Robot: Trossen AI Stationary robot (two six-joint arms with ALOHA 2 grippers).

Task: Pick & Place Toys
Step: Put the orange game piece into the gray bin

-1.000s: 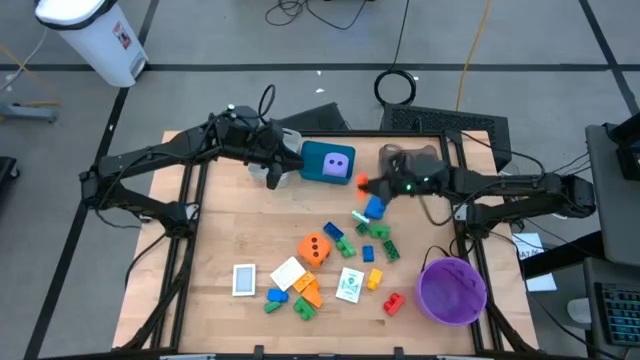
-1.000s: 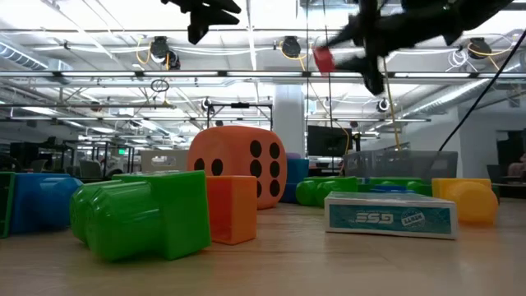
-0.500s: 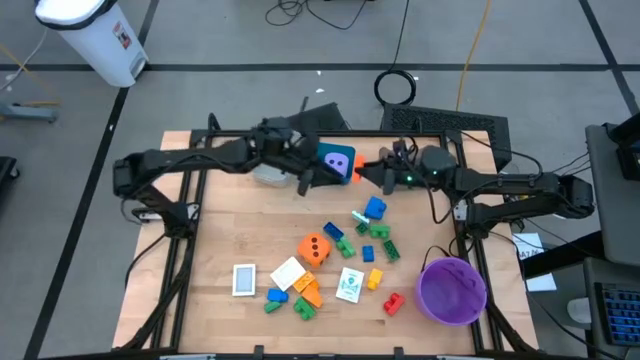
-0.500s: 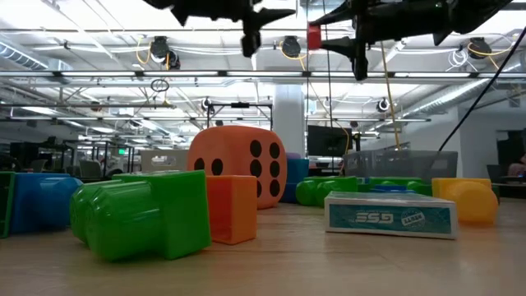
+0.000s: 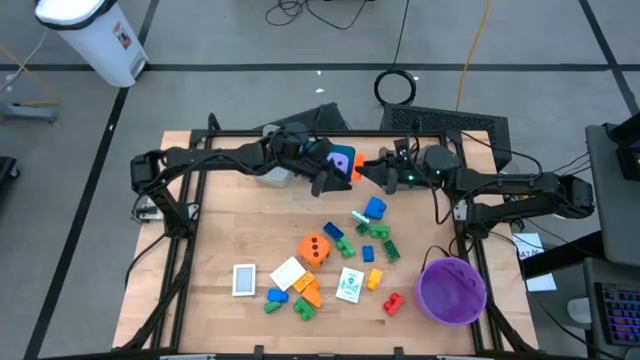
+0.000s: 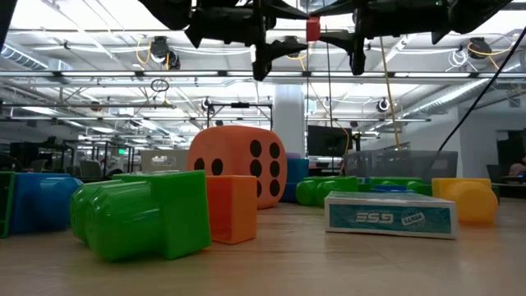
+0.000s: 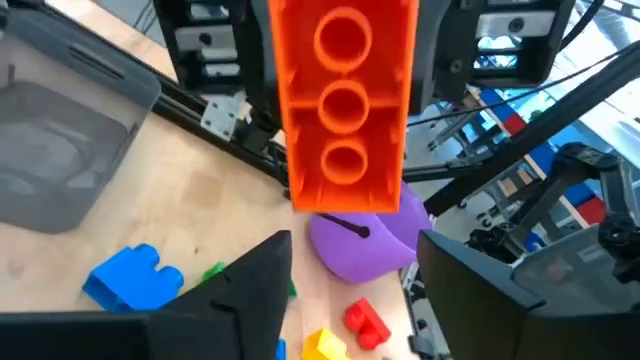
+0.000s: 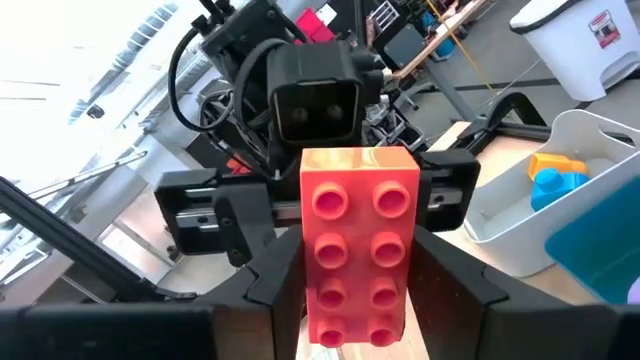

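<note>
Right gripper (image 8: 355, 300) pinches a red brick (image 8: 358, 243), hollow underside facing the spread left gripper (image 7: 350, 280), near the tabletop's (image 5: 230, 230) far edge.

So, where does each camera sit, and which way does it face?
High view: above the table, facing down; left hand near right hand.
Low view: table height, facing past the orange die into the room; both hands overhead.
Left wrist view: on its arm, facing the red brick; own open fingers.
Right wrist view: on its arm, facing the left hand; own fingers grip the brick.
Wrist views share that brick.
</note>
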